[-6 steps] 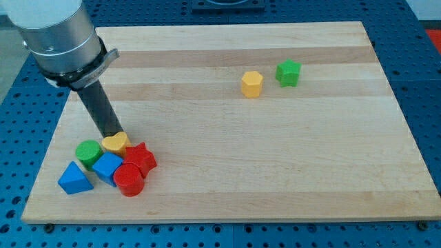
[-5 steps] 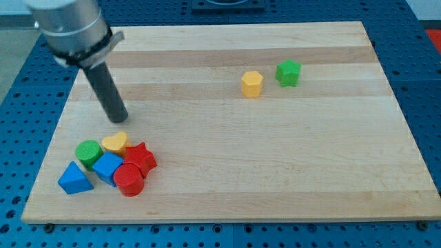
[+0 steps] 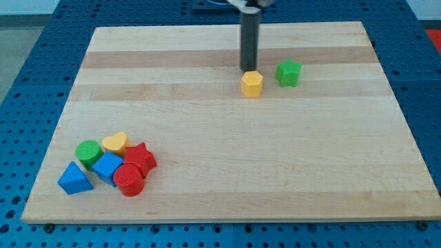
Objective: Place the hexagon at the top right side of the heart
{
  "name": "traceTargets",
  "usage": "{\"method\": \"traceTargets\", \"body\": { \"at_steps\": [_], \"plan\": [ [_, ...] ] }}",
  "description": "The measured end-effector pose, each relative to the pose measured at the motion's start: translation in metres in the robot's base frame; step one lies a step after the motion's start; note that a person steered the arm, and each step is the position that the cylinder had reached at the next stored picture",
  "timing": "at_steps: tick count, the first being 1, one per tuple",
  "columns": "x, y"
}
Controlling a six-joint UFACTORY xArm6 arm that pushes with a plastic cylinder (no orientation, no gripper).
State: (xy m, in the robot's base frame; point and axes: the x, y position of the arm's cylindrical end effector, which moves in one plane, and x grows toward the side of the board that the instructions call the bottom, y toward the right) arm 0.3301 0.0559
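The yellow hexagon [image 3: 252,83] lies in the board's upper right part. My tip [image 3: 248,70] stands right behind it, at its top edge, touching or nearly touching. The yellow heart [image 3: 116,143] lies far away at the lower left, at the top of a cluster of blocks. The rod runs straight up out of the view's top.
A green star [image 3: 288,72] lies just right of the hexagon. Around the heart: a green cylinder [image 3: 88,152], a blue cube [image 3: 107,167], a blue triangle [image 3: 74,178], a red star [image 3: 141,158] and a red cylinder [image 3: 129,180]. The wooden board [image 3: 275,165] ends near the cluster at the left and bottom.
My tip has left the heart at the lower left and moved far right and up, to just behind the yellow hexagon. No block has moved.
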Motion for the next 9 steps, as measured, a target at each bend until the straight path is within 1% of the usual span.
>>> {"method": "traceTargets", "body": {
  "at_steps": [1,2,3,6,8,9],
  "plan": [
    [0.017,0.018],
    [0.039,0.013],
    [0.051,-0.005],
    [0.053,-0.081],
    [0.091,-0.111],
    [0.093,-0.140]
  ]
}}
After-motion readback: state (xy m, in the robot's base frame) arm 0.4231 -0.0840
